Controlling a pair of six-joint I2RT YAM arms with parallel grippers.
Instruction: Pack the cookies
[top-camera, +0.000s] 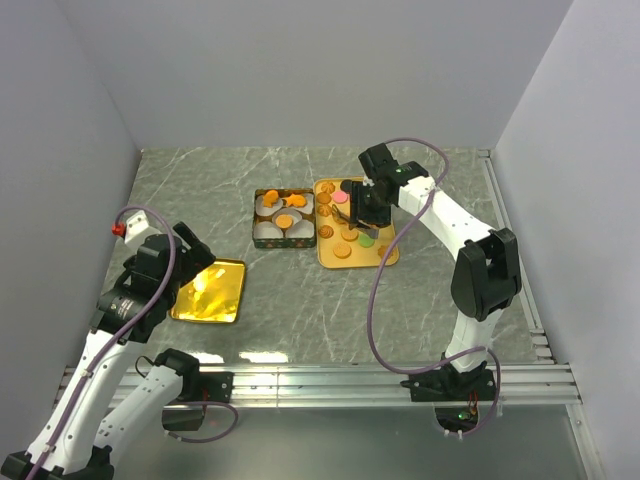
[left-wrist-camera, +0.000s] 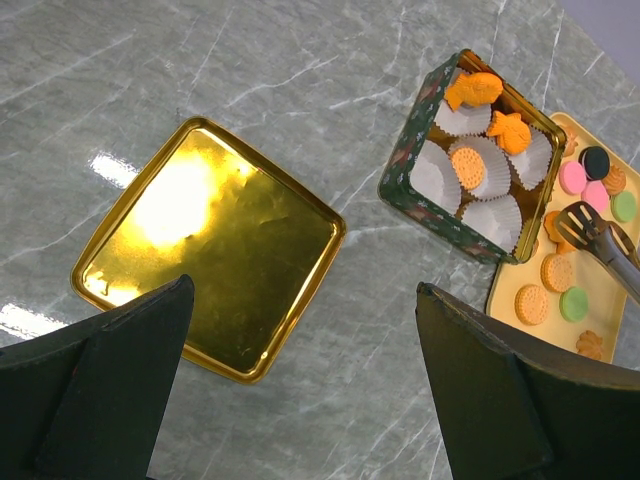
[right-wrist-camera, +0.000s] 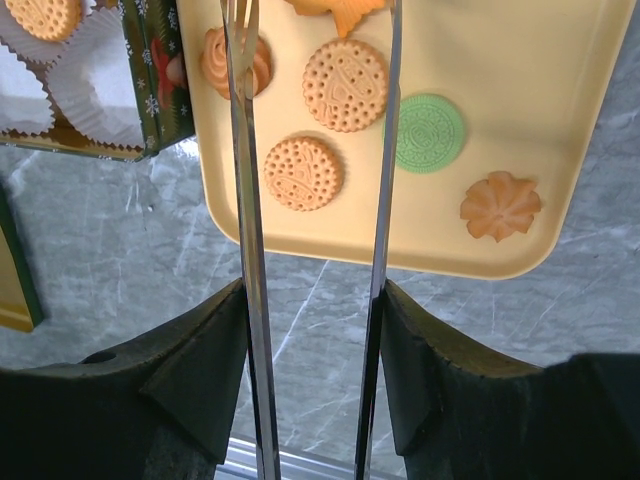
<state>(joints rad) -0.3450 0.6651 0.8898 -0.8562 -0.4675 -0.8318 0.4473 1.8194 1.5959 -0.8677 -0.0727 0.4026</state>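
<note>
Metal tongs (right-wrist-camera: 247, 200) are clamped in the right gripper (right-wrist-camera: 312, 300), held over cookies (right-wrist-camera: 345, 85) lying on the yellow tray (right-wrist-camera: 560, 120) beside the tin (left-wrist-camera: 415, 175). The left gripper (left-wrist-camera: 305, 290) is held with fingers wide apart above the gold lid (left-wrist-camera: 250, 260)

The tongs (right-wrist-camera: 247, 200) run off the top edge, tips unseen; the tin (right-wrist-camera: 160, 70) is cut at the left; the right arm (top-camera: 450, 215) covers some cookies (top-camera: 343, 252).

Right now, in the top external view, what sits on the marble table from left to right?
Shiny gold square lid → dark green square metal tin → pale yellow rectangular tray carrying loose cookies.
</note>
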